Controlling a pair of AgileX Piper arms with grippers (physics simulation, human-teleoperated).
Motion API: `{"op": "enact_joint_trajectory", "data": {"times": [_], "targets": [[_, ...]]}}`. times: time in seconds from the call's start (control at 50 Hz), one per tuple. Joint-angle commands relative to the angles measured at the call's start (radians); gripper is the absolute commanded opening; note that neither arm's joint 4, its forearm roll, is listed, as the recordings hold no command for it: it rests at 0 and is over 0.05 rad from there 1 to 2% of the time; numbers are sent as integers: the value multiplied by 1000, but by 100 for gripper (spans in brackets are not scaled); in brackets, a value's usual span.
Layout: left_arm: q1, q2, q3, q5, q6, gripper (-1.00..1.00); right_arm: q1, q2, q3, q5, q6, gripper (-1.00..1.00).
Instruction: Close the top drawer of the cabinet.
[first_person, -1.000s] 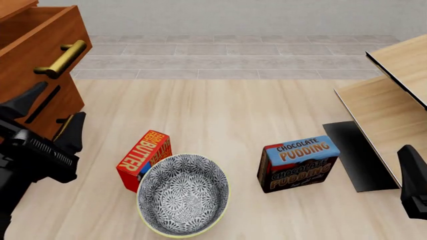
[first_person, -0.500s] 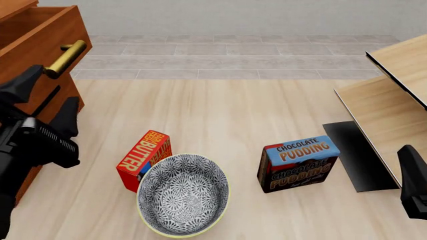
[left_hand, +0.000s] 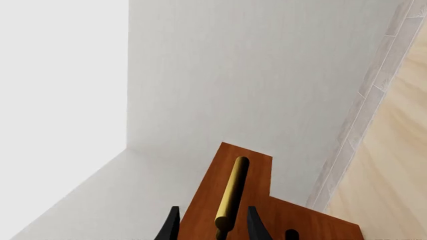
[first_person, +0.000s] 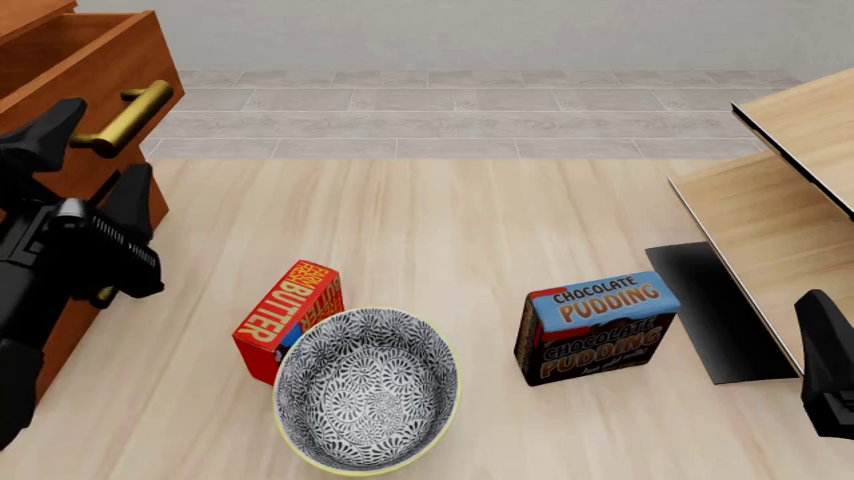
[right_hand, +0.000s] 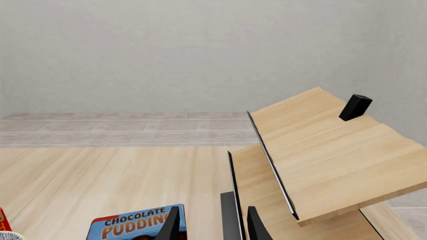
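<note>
One reddish wooden top drawer (first_person: 74, 75), cylindrical brass handle (first_person: 127, 117)

The front view looks forward and down from above and behind the arms, taking in the whole pale wooden surface (first_person: 441, 220), with the cabinet (first_person: 80, 90) at its left edge, the light-wood shelf unit (first_person: 787, 200) at its right and a tiled strip below the far wall.

The left wrist view sits just behind the left gripper (left_hand: 211, 227), tilted and very close to the top drawer (left_hand: 233, 200); its brass handle (left_hand: 230, 195) runs between the two fingertips. That handle (first_person: 127, 115) also shows in the front view.

The right wrist view looks level along the right gripper (right_hand: 213, 225) toward the far wall. It shares the chocolate pudding box (right_hand: 137, 222) and the shelf unit (right_hand: 320, 150) with the front view, where the box (first_person: 598, 325) stands near the middle.
</note>
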Motion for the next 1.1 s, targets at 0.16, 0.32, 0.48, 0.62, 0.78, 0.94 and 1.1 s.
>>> {"op": "enact_joint_trajectory", "data": {"times": [0.16, 0.32, 0.48, 0.62, 0.78, 0.94, 1.1], "targets": [[51, 81, -49, 2, -12, 100, 0, 0, 0, 0, 0, 100], [98, 101, -61, 2, -27, 100, 0, 0, 0, 0, 0, 100], [132, 93, -71, 21, -35, 100, 0, 0, 0, 0, 0, 100], [151, 109, -67, 5, -27, 100, 0, 0, 0, 0, 0, 100], [171, 92, -58, 14, -33, 100, 0, 0, 0, 0, 0, 100], [194, 74, -52, 19, -40, 100, 0, 0, 0, 0, 0, 100], [211, 61, -39, 15, -40, 100, 0, 0, 0, 0, 0, 100]]}}
